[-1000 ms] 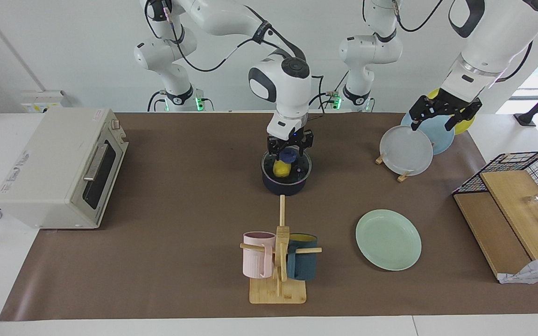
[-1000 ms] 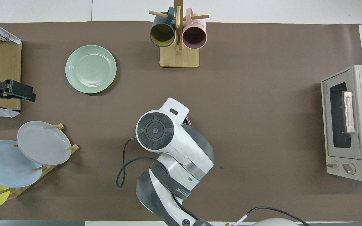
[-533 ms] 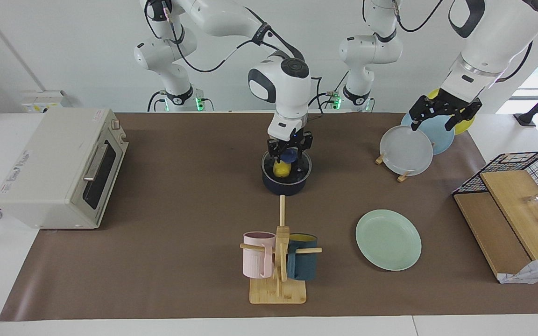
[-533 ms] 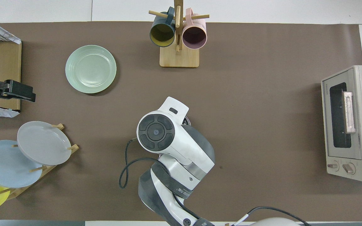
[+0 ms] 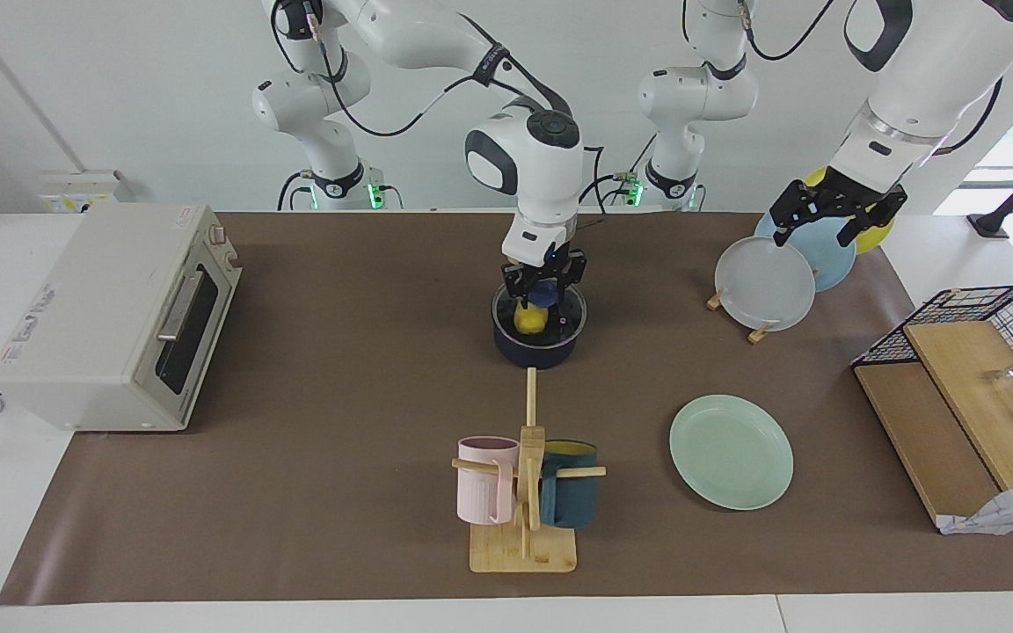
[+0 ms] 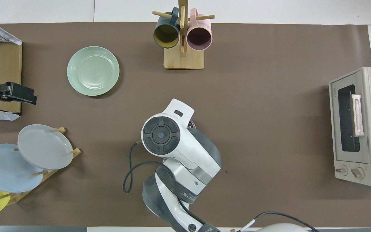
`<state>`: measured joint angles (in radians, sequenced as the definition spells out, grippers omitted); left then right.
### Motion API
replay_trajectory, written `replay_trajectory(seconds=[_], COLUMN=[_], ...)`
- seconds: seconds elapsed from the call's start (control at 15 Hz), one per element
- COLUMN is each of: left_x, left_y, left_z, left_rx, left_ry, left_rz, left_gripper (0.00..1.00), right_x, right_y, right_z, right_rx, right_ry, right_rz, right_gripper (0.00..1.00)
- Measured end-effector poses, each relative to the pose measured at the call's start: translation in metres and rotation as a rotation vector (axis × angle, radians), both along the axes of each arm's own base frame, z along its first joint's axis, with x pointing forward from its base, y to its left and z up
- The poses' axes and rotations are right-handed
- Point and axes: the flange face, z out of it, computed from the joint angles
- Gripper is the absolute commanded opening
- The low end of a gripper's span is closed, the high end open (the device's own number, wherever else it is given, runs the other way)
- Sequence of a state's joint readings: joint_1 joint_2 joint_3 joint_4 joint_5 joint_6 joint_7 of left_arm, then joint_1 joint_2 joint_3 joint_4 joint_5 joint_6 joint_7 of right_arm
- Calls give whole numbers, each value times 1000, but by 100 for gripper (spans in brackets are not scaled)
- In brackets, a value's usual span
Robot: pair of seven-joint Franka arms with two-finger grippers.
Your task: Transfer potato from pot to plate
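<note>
- Facing view: R gripper (image 5: 544, 286) sits low over the pot (image 5: 535, 353), mid-table, fingers pressed together on the blue knob (image 5: 545, 294) of the glass lid (image 5: 570, 318).
- Lid is on the pot rim; can't tell if it's lifted at all.
- Potato (image 5: 529, 319) directly under the claw, inside the pot, yellow showing thru the glass.
- Overhead: R arm's wrist covers the pot, lid & claw, so nothing of the grip shows there.
- Mug rack (image 5: 524, 545) w/ a pink & a teal mug: farther from the robots than the pot, roughly in line w/ the claw.
- Plate (image 5: 732, 451), mint green: farther from the robots than the pot & off toward the L arm's end, flat on the mat, well apart from the claw.
- L gripper (image 5: 830, 227) waits high up, farther from the robots than the plate rack (image 5: 758, 334), at the L arm's end, fingers spread, nothing between them; grey-white plate (image 5: 765, 286) leans in that rack.
- Toaster oven (image 5: 111, 316): R arm's end, well apart from the claw.
</note>
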<state>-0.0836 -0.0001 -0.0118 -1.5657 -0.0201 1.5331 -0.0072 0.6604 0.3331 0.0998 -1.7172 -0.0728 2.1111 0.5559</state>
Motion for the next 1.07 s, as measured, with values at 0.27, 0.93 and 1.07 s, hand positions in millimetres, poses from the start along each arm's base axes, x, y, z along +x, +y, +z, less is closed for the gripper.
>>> replay_trajectory(seconds=[0.27,0.93,1.07], left_x=[0,0,-1], left_y=[0,-3,-12], left_z=[0,-1,-1], left_rx=[0,0,0], left_ry=[2,3,-4], left_rz=[0,-5,-18], left_gripper=[100,100,100], right_x=[0,42,66], right_y=[0,-44,-82], right_z=[0,55,62], right_rx=[0,-2,-6], right_ry=[0,-17,-19], right_rz=[0,-11,3], right_gripper=[0,0,0])
